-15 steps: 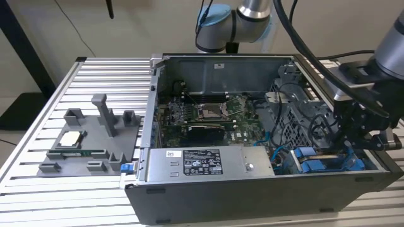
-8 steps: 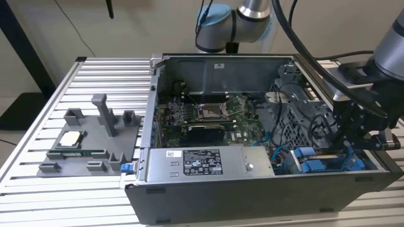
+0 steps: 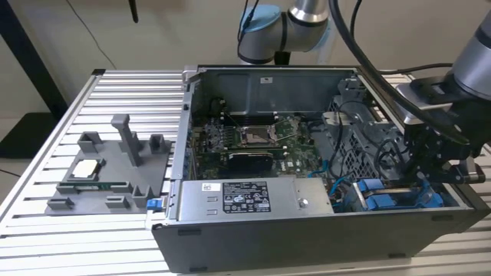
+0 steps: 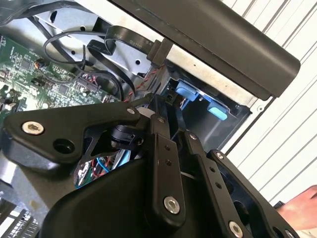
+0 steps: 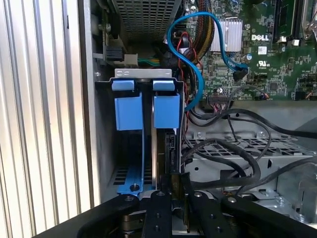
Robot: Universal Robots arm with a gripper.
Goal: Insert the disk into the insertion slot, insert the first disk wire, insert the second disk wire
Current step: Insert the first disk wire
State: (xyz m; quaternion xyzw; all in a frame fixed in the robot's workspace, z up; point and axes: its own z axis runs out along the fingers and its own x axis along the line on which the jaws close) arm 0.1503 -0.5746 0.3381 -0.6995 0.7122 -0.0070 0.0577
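- Reaching into the computer case [image 3: 307, 244], the gripper [image 5: 173, 196] pinches the disk [image 5: 166, 148] (seen edge-on).
- The disk stands in the insertion slot [image 5: 143, 73], beside a blue cable [image 5: 196, 74].

The silver-grey tubular robot arm [image 3: 309, 10] is seen in the exterior view with a pale blue rounded joint cap [image 3: 257, 22] and a smooth grey wrist segment [image 3: 475, 54]. Thick black cables [image 3: 355, 46] are routed alongside it. A black boxy mount [image 3: 433, 95] is fitted under the wrist segment, and the black claw [image 3: 420, 183] is carried beneath that. In the second wrist view, matte black linkage bars [image 4: 161, 163] are seen, pinned with silver socket-head screws [image 4: 172, 204]. A rounded black side plate [image 4: 64, 134] is marked by one silver screw and a round hole.
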